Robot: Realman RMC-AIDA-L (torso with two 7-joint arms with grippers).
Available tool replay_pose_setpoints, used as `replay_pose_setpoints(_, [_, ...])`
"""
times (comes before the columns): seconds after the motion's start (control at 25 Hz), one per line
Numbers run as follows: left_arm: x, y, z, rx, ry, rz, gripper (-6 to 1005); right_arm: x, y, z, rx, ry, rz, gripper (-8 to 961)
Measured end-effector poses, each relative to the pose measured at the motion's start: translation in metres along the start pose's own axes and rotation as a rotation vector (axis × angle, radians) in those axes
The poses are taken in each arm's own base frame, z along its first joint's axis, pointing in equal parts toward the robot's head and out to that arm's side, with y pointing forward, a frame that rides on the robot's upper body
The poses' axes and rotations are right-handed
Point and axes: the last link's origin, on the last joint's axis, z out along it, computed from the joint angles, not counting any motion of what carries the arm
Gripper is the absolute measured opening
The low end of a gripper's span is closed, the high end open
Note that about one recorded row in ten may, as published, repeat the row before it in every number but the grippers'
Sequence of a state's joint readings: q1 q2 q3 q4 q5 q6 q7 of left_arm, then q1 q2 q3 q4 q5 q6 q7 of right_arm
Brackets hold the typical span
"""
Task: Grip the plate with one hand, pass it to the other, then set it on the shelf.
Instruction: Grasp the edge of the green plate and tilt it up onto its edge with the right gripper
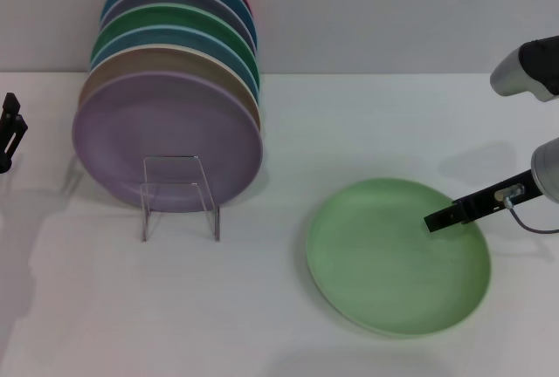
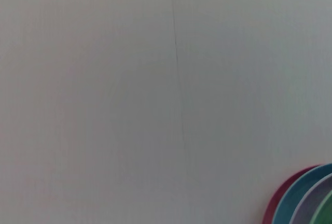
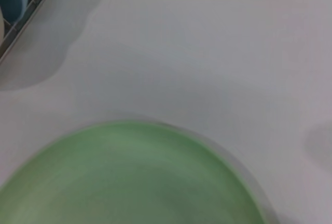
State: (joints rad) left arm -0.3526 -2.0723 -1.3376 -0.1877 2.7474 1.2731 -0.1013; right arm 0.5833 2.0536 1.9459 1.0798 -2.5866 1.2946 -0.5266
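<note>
The light pastel-green plate (image 1: 393, 259) lies flat on the white table, right of the middle. It fills the lower part of the right wrist view (image 3: 129, 177). My right gripper (image 1: 438, 219), a slim black finger with a small cable on a grey-silver arm, reaches in from the right, its tip over the plate's right part. My left gripper (image 1: 9, 128) is parked at the far left edge, away from the plate. The wire shelf (image 1: 179, 192) stands on the table at the left and holds several upright plates.
A lilac plate (image 1: 166, 137) stands at the front of the stack, with tan, blue, darker green and red plates behind it. Their rims show in the left wrist view (image 2: 306, 198) against a plain wall. Bare white table lies between the shelf and the green plate.
</note>
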Motion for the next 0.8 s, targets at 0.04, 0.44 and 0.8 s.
replay_pose_setpoints(0.04, [0.0000, 0.0000, 0.0000, 0.000, 0.000, 0.000, 844, 0.0002, 0.0003, 0.0009, 0.000, 0.002, -0.002, 675])
replay_pose_setpoints(0.44, [-0.0016, -0.0005, -0.0006, 0.001, -0.010, 0.001, 846, 0.0033, 0.0018, 0.0071, -0.007, 0.024, -0.006, 483])
replay_pose_setpoints(0.8, [-0.0010, 0.0002, 0.0000, -0.001, -0.007, 0.000, 846, 0.0070, -0.0011, 0.0068, 0.003, 0.027, -0.010, 119])
